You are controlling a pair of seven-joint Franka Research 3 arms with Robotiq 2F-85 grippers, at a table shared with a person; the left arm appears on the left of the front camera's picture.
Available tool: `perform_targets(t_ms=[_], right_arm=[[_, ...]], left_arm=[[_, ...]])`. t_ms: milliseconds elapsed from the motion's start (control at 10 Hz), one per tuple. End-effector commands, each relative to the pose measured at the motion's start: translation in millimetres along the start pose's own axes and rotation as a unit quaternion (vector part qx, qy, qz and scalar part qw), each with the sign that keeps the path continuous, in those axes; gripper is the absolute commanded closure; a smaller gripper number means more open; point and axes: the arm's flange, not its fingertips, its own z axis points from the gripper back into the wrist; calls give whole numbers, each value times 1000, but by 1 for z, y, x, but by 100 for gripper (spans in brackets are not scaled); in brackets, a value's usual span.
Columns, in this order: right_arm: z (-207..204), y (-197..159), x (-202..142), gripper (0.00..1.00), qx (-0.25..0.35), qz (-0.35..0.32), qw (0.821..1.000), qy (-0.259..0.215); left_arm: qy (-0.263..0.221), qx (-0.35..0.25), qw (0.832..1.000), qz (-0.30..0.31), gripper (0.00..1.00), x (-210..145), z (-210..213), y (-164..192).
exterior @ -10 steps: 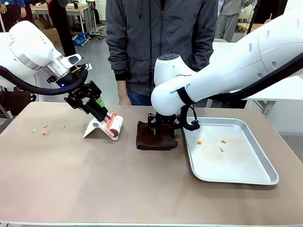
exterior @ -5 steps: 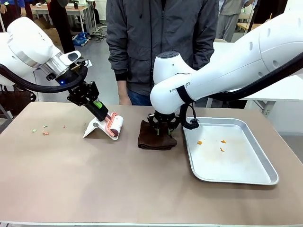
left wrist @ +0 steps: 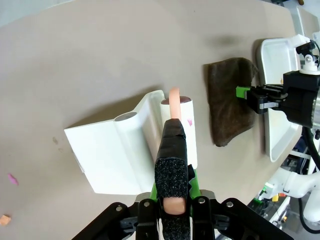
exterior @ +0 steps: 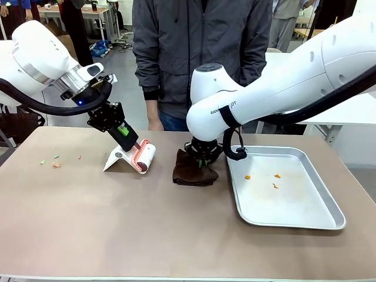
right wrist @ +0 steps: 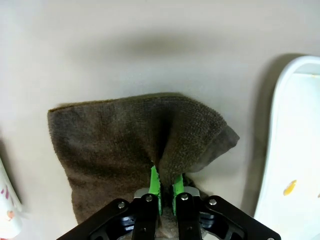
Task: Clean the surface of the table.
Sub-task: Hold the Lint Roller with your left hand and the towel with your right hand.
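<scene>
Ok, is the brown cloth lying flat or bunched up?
Bunched up: the shut right gripper pinches a fold of the brown cloth, raising a ridge.

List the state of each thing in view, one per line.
Left gripper: shut on white lint roller's pink handle.
Right gripper: shut on dark brown cloth.
Dark brown cloth: pinched, bunched up.
Silver metal tray: holds orange crumbs.
Brownish-tan table: scraps at left end.

Grey floor (exterior: 120,82), white table (exterior: 352,114) behind

Arms (exterior: 35,53) glossy white, black cables (exterior: 29,107); left gripper (exterior: 133,142) and right gripper (exterior: 202,161) black, green pads (exterior: 123,128) (dark lettering (exterior: 225,110) on right arm (exterior: 282,82)).
</scene>
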Motion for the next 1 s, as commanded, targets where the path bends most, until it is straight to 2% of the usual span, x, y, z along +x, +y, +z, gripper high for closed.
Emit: perform_targets(t_ms=[0, 300, 400, 600, 700, 800, 900], right_arm=[[-5, -6, -1, 100, -8, -18, 1000, 2], [-2, -13, 0, 100, 23, -23, 999, 15], [4, -24, 1, 100, 42, -29, 998, 25], [21, -63, -1, 100, 133, -47, 989, 48], [29, -88, -3, 100, 199, -57, 974, 89], [34, -109, -5, 100, 268, -63, 955, 110], [40, -127, -7, 100, 344, -56, 930, 116]], left_arm=[[-10, 6, 1000, -2, 100, -3, 0, -5], [-17, -8, 1000, -3, 100, -4, 3, -8], [-12, -34, 999, -16, 100, -8, 10, -7], [-35, -96, 994, -22, 100, -21, 40, 6], [-58, -134, 989, -19, 100, -32, 60, 20], [-74, -173, 982, -20, 100, -43, 76, 32], [-93, -195, 976, -15, 81, -56, 88, 43]])
